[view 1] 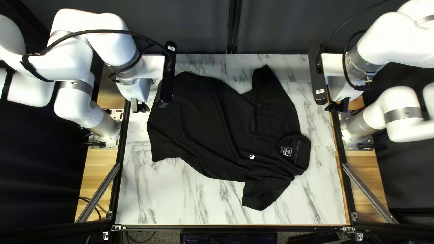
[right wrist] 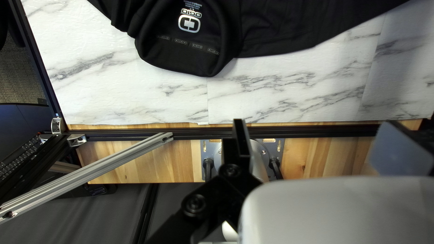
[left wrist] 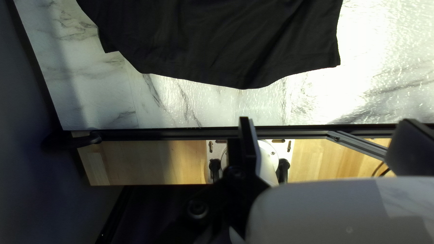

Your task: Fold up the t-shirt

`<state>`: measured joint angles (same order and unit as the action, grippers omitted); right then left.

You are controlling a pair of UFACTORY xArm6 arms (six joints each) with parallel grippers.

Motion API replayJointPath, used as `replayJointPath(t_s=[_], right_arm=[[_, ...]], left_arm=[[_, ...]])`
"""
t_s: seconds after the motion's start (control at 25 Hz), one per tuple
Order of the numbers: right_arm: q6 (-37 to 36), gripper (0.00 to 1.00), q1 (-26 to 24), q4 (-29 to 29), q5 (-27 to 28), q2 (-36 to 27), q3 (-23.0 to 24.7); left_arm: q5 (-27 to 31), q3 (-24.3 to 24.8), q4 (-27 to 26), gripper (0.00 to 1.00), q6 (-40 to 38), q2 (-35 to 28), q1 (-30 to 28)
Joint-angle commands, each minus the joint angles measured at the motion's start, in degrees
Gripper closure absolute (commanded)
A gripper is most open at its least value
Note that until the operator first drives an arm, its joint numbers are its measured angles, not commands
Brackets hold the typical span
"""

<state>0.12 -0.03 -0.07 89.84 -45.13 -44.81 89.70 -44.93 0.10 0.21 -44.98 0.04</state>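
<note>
Marbled tabletop (view 1: 158, 199) bears the t-shirt (view 1: 212, 126), hem (view 1: 151, 135) ahead of the left gripper (view 1: 140, 107), collar (view 1: 304, 156) ahead of the right gripper (view 1: 337, 107). Both stand fingers apart.

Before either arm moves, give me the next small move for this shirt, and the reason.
I'd probably ease the left gripper inward until it is over the hem. The t-shirt lies spread out, its hem toward my left arm and its collar toward my right, and the left gripper hangs beyond the hem, clear of the cloth.
</note>
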Motion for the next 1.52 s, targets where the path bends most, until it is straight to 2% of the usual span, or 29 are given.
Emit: replayJointPath(t_s=[0.04,0.52,0.72,0.8,0.96,1.2,1.36,1.52], right_arm=[[0.0,0.00,0.0,0.0,0.0,0.0,0.0],[0.0,0.00,0.5,-0.4,-0.5,-0.1,0.5],[4.6,0.00,8.9,0.1,-8.5,4.1,1.4],[7.0,0.00,12.6,-0.4,-14.8,7.7,3.0],[11.2,0.00,18.0,-1.5,-23.4,13.5,4.6],[20.7,0.00,28.6,-5.1,-33.2,25.9,1.4],[23.3,0.00,32.4,-6.2,-37.5,32.0,-0.5],[22.3,0.00,34.5,-5.7,-41.0,38.0,-3.3]], left_arm=[[0.0,0.0,0.0,0.00,0.0,0.0,0.0],[0.0,0.0,0.0,0.00,0.0,0.0,0.0],[0.0,0.0,0.0,0.00,0.0,0.0,0.0],[0.0,0.0,0.0,0.00,0.0,0.0,0.0],[0.0,0.0,0.0,0.00,0.0,0.0,0.0],[0.0,0.0,0.0,0.00,0.0,0.0,0.0],[0.0,0.0,0.0,0.00,0.0,0.0,0.0],[0.0,0.0,0.0,0.00,0.0,0.0,0.0]])
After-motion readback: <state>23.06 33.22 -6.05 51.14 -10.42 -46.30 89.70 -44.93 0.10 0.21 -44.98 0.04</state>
